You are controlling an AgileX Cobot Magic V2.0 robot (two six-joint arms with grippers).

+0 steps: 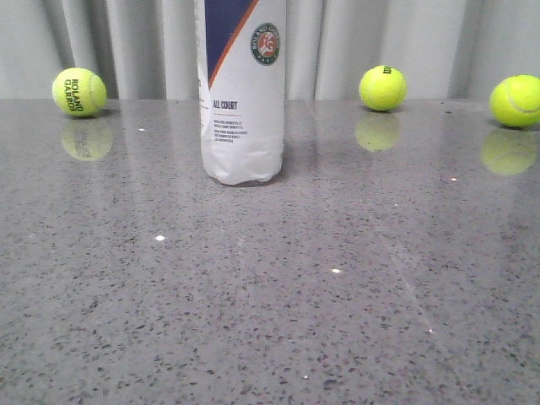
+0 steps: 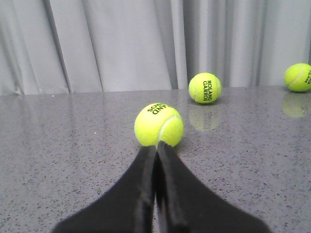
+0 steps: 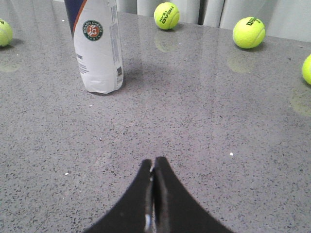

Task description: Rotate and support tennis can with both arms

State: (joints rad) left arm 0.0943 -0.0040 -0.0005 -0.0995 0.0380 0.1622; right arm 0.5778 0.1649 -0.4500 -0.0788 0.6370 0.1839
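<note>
The can (image 1: 243,89) stands upright on the grey speckled table (image 1: 270,295), toward the far edge and a little left of centre in the front view, its top cut off by the frame. Its label shows a navy panel, an orange stripe, the round Roland Garros badge and "ALL COURT" print. Neither arm shows in the front view, and nothing touches the can.

Three balls lie along the back near the pale curtain (image 1: 380,34): one at far left (image 1: 79,92) marked "ROLAND GARROS", one right of the can (image 1: 382,88), and one at the right edge (image 1: 515,101).

The left gripper (image 2: 156,148) has its black fingers (image 2: 143,179) pressed together with nothing between them. Its tips sit just in front of a ball (image 2: 159,124); whether they touch it cannot be told. Two more balls (image 2: 204,88) (image 2: 298,77) lie farther back.

The right gripper (image 3: 152,167) is likewise closed and empty, over bare table, well apart from the can (image 3: 97,46), which stands ahead of it.
</note>
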